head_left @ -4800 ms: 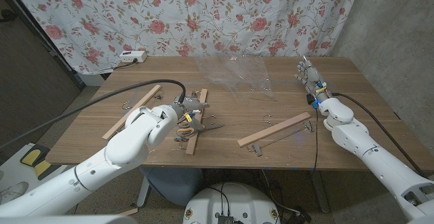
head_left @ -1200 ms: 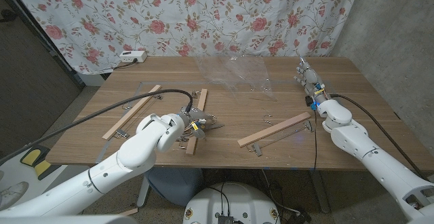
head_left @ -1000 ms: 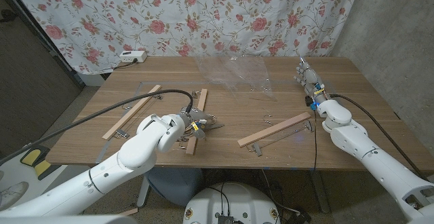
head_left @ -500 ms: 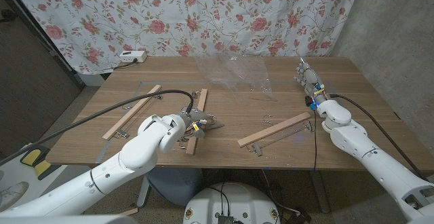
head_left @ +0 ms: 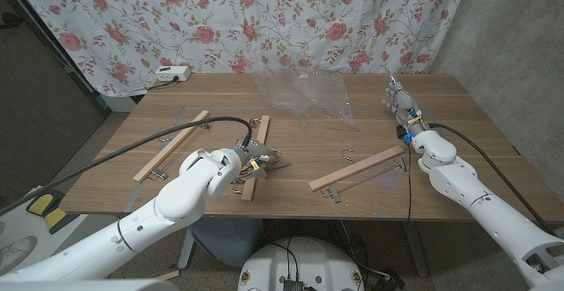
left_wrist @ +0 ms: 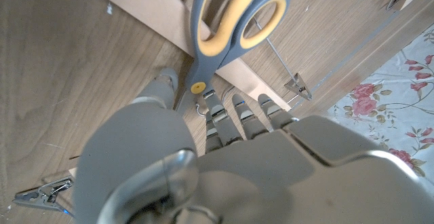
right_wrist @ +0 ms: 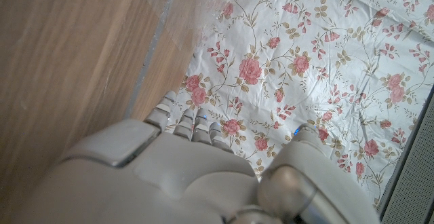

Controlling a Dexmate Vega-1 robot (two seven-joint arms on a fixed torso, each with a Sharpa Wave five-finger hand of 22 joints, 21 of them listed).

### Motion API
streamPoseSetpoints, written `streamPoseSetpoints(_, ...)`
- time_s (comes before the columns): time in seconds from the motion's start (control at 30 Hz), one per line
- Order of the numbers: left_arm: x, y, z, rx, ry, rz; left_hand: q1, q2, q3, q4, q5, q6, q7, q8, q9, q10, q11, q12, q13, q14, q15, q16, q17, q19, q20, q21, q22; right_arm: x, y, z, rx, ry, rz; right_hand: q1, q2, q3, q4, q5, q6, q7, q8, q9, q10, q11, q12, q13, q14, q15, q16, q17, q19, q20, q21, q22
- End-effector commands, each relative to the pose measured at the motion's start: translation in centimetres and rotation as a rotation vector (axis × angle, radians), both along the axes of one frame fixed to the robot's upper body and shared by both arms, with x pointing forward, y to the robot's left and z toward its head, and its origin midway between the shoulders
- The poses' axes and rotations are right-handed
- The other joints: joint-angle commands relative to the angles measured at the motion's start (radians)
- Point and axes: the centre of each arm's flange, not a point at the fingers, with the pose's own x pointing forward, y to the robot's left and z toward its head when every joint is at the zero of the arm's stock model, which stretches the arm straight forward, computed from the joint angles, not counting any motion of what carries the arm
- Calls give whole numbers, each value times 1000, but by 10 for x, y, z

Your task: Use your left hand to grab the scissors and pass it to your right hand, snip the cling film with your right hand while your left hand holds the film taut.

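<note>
Grey scissors with yellow-lined handles [head_left: 272, 160] [left_wrist: 234, 17] lie over a wooden strip [head_left: 259, 145] at the table's front left. My left hand [head_left: 248, 164] [left_wrist: 203, 163] is part open around them near the pivot, thumb on one side and fingers [left_wrist: 237, 108] on the other, with the handles pointing away from the palm. I cannot tell whether the scissors are lifted off the strip. The crumpled clear cling film [head_left: 304, 97] sits at the back middle of the table. My right hand [head_left: 402, 102] [right_wrist: 176, 170] is held level at the right, fingers apart and holding nothing.
Two more wooden strips lie on the table, one at the left [head_left: 172, 144] and one at the front right [head_left: 356, 167], with metal clips beside them. A white power strip [head_left: 172, 73] sits at the back left. A floral curtain hangs behind the table.
Since the oldest frame my left arm has come down and its hand has closed slightly around the scissors. Over the last second it has barely moved. The right hand has stayed still.
</note>
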Motion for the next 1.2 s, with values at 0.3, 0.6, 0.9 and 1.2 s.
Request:
streamPoseSetpoints(0.3, -3, -1, 0, -21, -26, -46, 68, 27, -4, -10, -1, 58, -11, 6, 5, 100, 0, 81, 45, 61, -27, 14, 11, 19, 1, 5, -1, 0, 1, -2, 6, 2, -1, 4, 12, 3, -5, 0, 8, -2, 5, 3, -5, 3, -2, 3, -6, -3, 6, 4, -1, 0, 4, 2)
streamPoseSetpoints(0.6, -8, -1, 0, -38, -89, -82, 166, 35, -9, -16, -8, 173, -31, 17, 8, 200, -5, 184, 102, 145, -61, 37, 26, 51, 3, 9, -1, -1, 0, -1, 9, 1, -3, 6, 13, 5, -6, 0, 8, -3, 6, 3, -6, 3, -3, 3, -7, -2, 5, 3, -2, 0, 4, 1)
streamPoseSetpoints(0.9, -11, 1, 2, -57, -142, -105, 215, 13, -40, -14, -33, 288, -39, 37, 10, 235, -7, 185, 68, 174, -69, 49, 32, 76, -6, 11, -1, -1, 0, -2, 11, -1, -2, 7, 15, 5, -7, 0, 8, -2, 6, 3, -5, 2, -2, 3, -7, -2, 5, 3, -2, 0, 4, 1)
streamPoseSetpoints(1.2, -10, 3, 5, -86, -128, -100, 221, 13, -50, -8, -37, 283, -33, 29, 10, 237, -8, 176, 56, 169, -67, 50, 36, 77, -5, 9, -1, -3, -1, -3, 13, 0, -5, 9, 17, 7, -9, 0, 8, -3, 6, 2, -6, 3, -2, 3, -7, -2, 5, 3, -3, 0, 4, 1)
